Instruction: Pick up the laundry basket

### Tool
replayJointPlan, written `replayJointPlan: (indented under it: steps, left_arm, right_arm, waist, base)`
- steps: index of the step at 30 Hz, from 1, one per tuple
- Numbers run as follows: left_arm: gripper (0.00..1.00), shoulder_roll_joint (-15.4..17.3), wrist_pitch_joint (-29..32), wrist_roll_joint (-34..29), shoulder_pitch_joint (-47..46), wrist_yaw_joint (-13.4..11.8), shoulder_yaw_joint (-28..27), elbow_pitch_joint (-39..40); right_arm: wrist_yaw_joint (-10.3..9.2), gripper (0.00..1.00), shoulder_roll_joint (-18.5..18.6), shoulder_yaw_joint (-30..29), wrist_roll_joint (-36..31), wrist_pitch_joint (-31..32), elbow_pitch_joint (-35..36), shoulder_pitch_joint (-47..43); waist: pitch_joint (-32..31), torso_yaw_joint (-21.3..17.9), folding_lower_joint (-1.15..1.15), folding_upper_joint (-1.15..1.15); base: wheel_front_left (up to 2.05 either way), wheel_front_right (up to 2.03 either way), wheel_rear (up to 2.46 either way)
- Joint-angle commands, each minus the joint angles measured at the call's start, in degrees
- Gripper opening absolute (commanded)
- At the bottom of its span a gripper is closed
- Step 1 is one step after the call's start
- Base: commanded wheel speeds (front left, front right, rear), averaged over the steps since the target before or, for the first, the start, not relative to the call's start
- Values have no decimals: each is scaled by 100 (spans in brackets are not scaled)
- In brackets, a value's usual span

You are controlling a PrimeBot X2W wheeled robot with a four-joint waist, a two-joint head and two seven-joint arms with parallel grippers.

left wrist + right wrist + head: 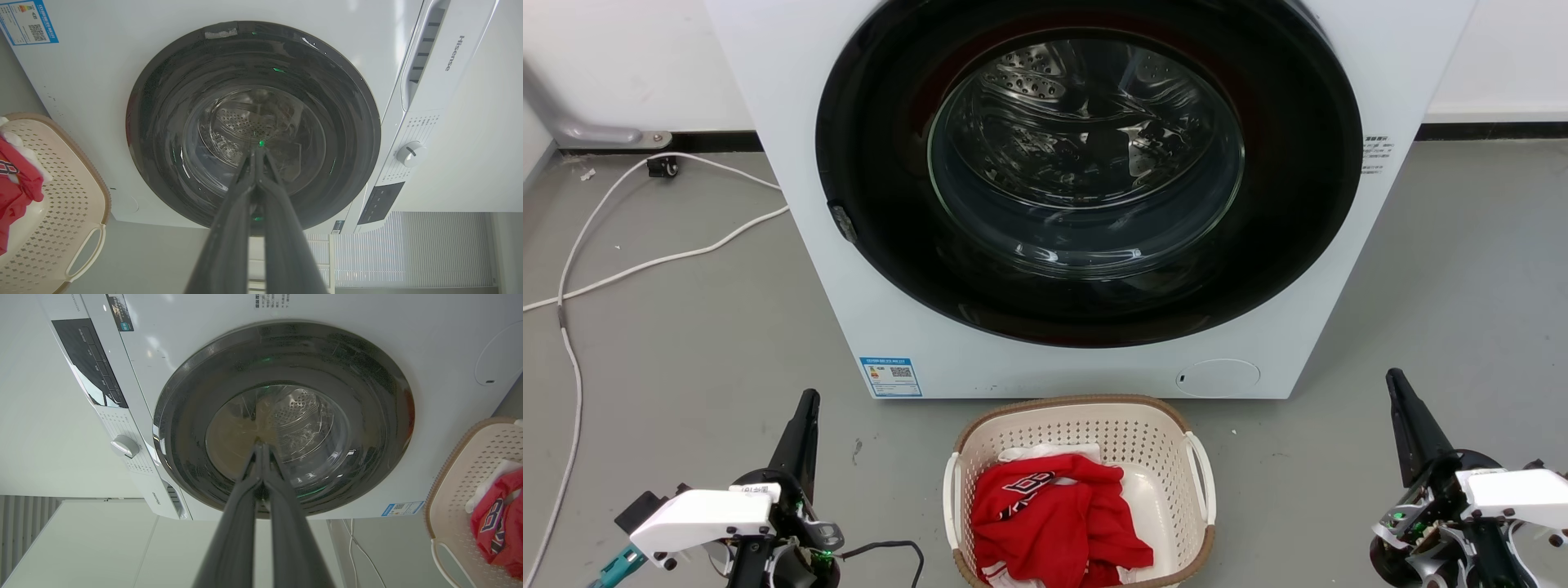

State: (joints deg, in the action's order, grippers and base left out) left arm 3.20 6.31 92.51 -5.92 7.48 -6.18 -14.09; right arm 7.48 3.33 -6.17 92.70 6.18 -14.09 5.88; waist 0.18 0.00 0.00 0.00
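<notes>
The cream-white perforated plastic laundry basket [1131, 433], rounded-rectangular with a brown woven-look rim, sits on the grey floor [686, 343] just in front of the white front-loading washing machine [792, 204], below its round dark door. A crumpled red garment [1054, 514] with lettering lies in it over a bit of white cloth [1045, 452]. The basket's spot looks chosen for unloading, and it lies midway between the arms, so that each of its white loop handles [1203, 482] faces one side of the robot, which probably suits a two-arm lift.

Both arms are low and wide, flanking the basket and well apart from it. The left gripper [808, 402] points forward and slightly inward toward the washer; its two long dark fingers are pressed together on nothing, as the left wrist view confirms [256, 152]. The right gripper [1395, 380] mirrors it, tips likewise closed and empty [260, 446]. Neither is near a handle; each would need to part its fingers and swing inward and down.
</notes>
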Motion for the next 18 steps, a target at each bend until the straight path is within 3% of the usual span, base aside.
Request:
replayJointPlan:
  steps: [1, 18]
  left_arm:
    - [0, -8, 1, -18, -62, 2, -18, -9]
    - [0, -11, 10, -26, -63, 2, -26, -9]
  right_arm:
    - [1, 0, -24, -10, -35, 22, -10, 73]
    - [1, 0, -30, -19, -47, 23, -10, 74]
  waist:
    - [0, 0, 0, 0]
    - [0, 0, 0, 0]
  base:
    - [0, 0, 0]
    - [0, 0, 0]
